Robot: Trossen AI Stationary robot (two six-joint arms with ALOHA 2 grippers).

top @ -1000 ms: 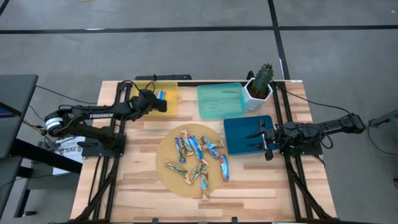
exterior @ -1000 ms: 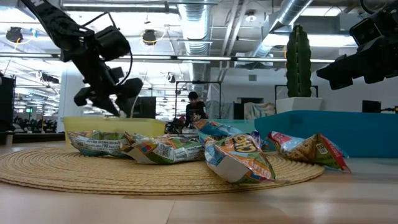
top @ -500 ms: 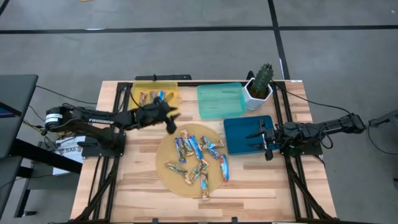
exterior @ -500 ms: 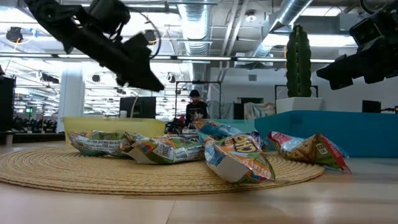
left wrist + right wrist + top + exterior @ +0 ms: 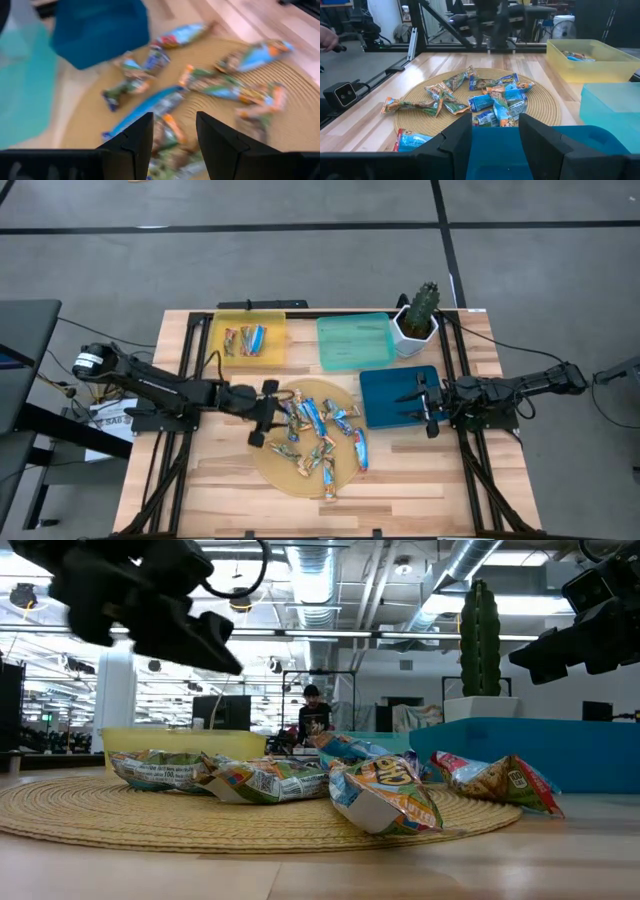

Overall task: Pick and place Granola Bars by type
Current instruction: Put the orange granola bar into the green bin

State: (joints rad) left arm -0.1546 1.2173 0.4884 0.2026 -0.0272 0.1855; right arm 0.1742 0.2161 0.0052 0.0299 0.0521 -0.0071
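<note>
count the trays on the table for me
3: a yellow tray at the back left with a few bars in it, a light teal tray at the back middle, and a dark blue tray under the right gripper.

Cactus pot (image 5: 415, 327) crowds teal tray (image 5: 353, 341) (far corner).

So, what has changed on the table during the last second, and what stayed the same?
The left gripper moved away from the yellow tray, where bars now show, to the left edge of the round woven mat. It hangs open and empty above the granola bars there. The right gripper stayed open over the dark blue tray. The pile, the teal tray and the cactus pot did not move.
</note>
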